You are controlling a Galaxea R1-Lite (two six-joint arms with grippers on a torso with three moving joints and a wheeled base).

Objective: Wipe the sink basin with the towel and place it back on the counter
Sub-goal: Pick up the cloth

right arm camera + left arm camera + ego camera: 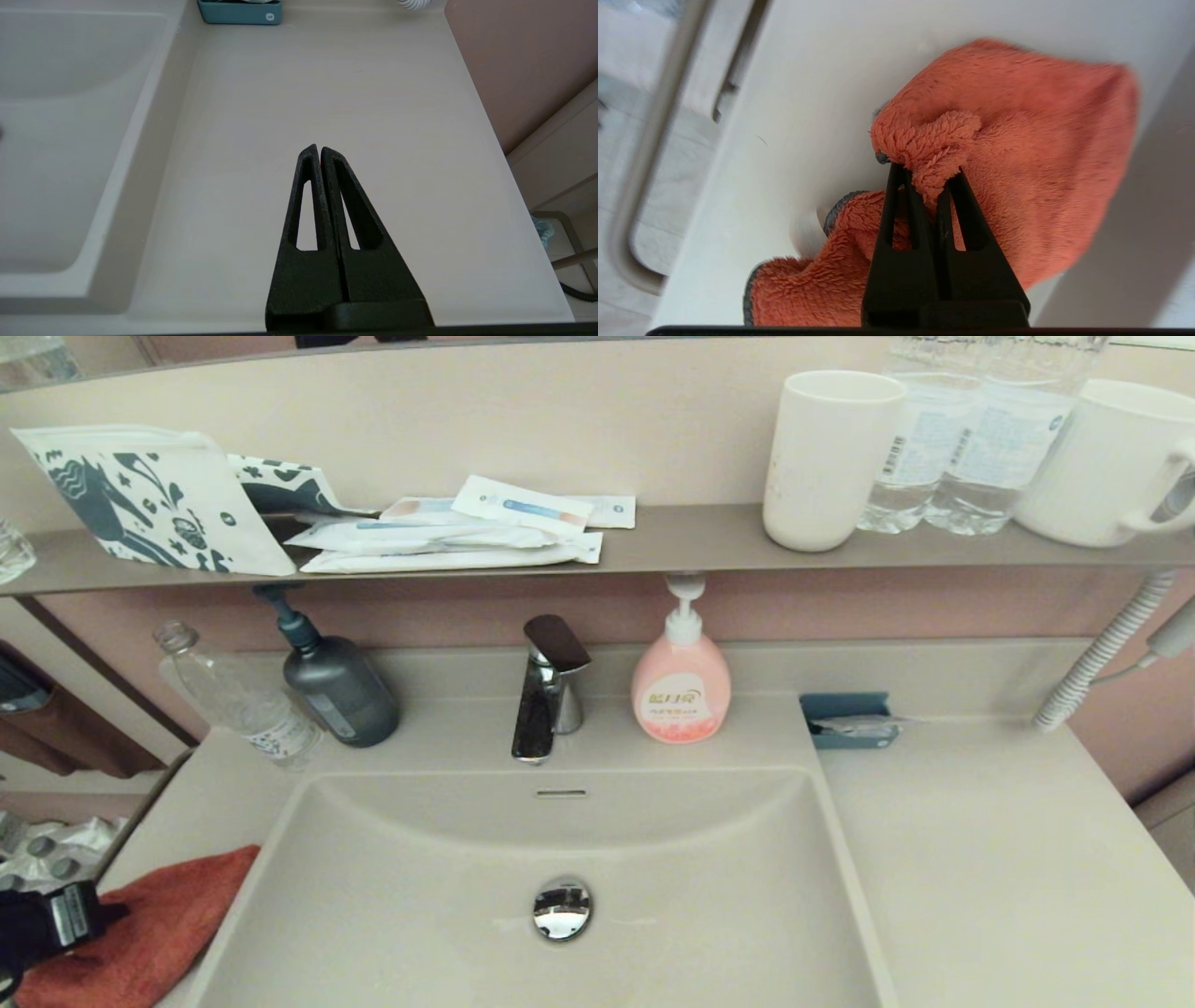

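The orange-red towel (154,924) lies bunched on the counter (215,784) at the basin's left edge. My left gripper (927,170) is shut on a pinched fold of the towel (1017,163); in the head view only its black wrist body shows at the lower left corner. The beige sink basin (448,896) with its chrome drain plug (562,908) and overflow slot (561,793) fills the lower middle. My right gripper (318,150) is shut and holds nothing, hovering over the bare counter (327,93) right of the basin; it is out of the head view.
A chrome faucet (546,691) stands behind the basin, between a dark pump bottle (336,681) with a clear bottle (238,695) and a pink soap dispenser (681,681). A blue tray (850,719) sits on the right counter. The shelf above holds cups, bottles and packets.
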